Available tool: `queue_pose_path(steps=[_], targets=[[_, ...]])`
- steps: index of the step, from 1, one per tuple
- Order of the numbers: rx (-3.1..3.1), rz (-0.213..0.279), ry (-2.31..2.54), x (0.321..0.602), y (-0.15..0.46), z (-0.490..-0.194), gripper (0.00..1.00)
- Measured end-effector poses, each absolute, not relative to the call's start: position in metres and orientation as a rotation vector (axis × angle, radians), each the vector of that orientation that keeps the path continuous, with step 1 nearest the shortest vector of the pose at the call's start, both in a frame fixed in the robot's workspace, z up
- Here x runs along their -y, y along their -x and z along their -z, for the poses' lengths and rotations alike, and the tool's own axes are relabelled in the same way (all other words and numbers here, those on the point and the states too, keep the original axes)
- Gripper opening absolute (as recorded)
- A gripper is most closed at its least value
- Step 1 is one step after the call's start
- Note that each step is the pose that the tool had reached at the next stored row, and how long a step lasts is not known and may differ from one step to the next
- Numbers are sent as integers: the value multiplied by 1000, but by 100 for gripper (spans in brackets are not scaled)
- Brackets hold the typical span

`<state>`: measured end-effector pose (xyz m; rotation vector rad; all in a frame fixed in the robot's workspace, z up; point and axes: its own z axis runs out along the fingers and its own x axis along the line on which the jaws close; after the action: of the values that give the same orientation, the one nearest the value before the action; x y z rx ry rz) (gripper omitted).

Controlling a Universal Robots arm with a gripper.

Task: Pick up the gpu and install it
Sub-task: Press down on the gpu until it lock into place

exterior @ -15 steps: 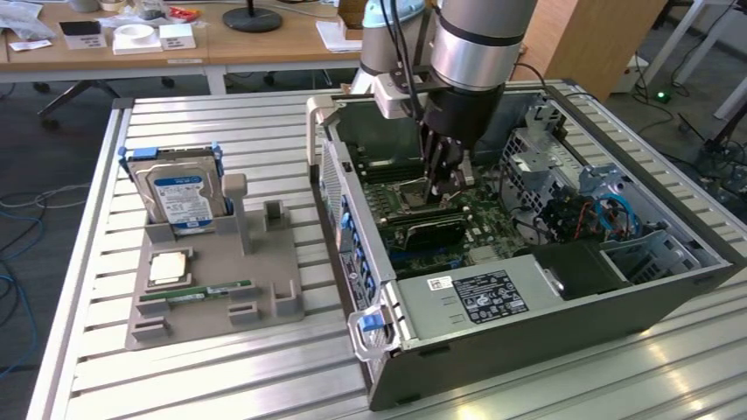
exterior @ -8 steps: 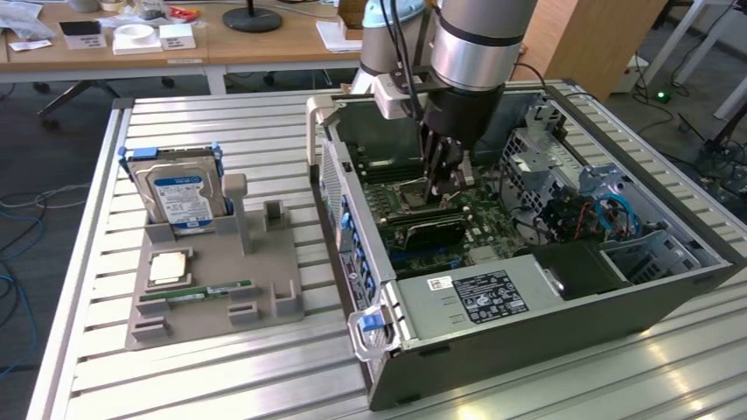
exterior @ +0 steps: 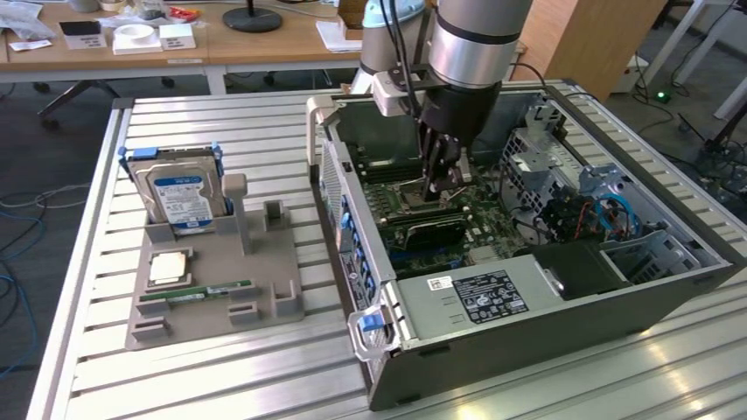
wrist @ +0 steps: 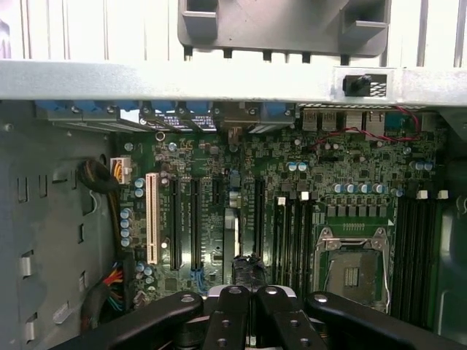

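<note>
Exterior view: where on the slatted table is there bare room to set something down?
Free: slatted table in front of the grey parts holder, and the strip behind the hard drive. Crowded: the open computer case, with the pincer down inside.

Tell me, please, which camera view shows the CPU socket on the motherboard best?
The wrist view. There the CPU socket faces the camera, with its metal frame and contact field plain to see. In the exterior view it appears at a slant inside the computer case, and the tool partly covers it.

1 hard drive (exterior: 181, 194), 1 memory stick (exterior: 196, 291)
</note>
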<state>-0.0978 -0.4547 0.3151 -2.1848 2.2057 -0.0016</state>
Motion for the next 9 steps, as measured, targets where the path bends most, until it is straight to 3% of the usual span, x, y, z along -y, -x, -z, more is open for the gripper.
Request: queue_pose_path(steps=[9], targets=[[-2206, 2, 2185, 454, 98, -313, 11]])
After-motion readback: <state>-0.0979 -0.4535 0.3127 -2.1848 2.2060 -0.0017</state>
